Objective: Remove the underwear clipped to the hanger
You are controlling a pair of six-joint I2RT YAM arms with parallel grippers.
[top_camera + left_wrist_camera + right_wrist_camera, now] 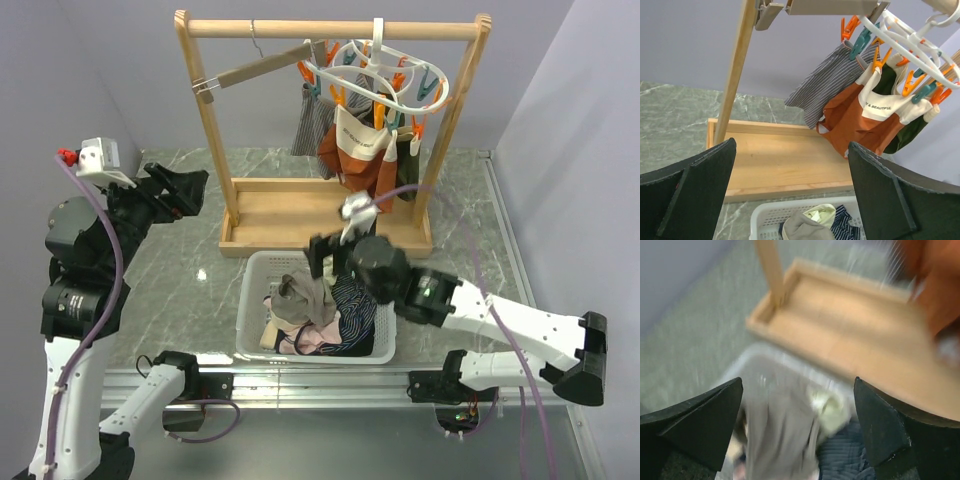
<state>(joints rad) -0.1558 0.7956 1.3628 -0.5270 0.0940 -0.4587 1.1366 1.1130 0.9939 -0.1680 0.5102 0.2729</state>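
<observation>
The white hanger (385,78) hangs by its hook from the wooden rack's top bar, with orange and teal pegs. Clipped to it are grey pin-striped (312,125), cream banded (360,135), rust-orange (352,168) and dark olive (406,160) underwear. They also show in the left wrist view: hanger (912,42), striped (832,80), orange (852,122). A taupe-grey brief (300,298) lies in the white basket (252,300). My right gripper (325,256) is open and empty just above the basket; its view is blurred, with the taupe cloth (775,435) below it. My left gripper (190,190) is open and empty, left of the rack.
The wooden rack (210,130) stands on a tray base (270,225) behind the basket. A wooden clamp hanger (255,72) hangs at the bar's left. The basket also holds a navy striped piece (357,310) and a pale pink piece (312,345). Walls close in left, right and behind.
</observation>
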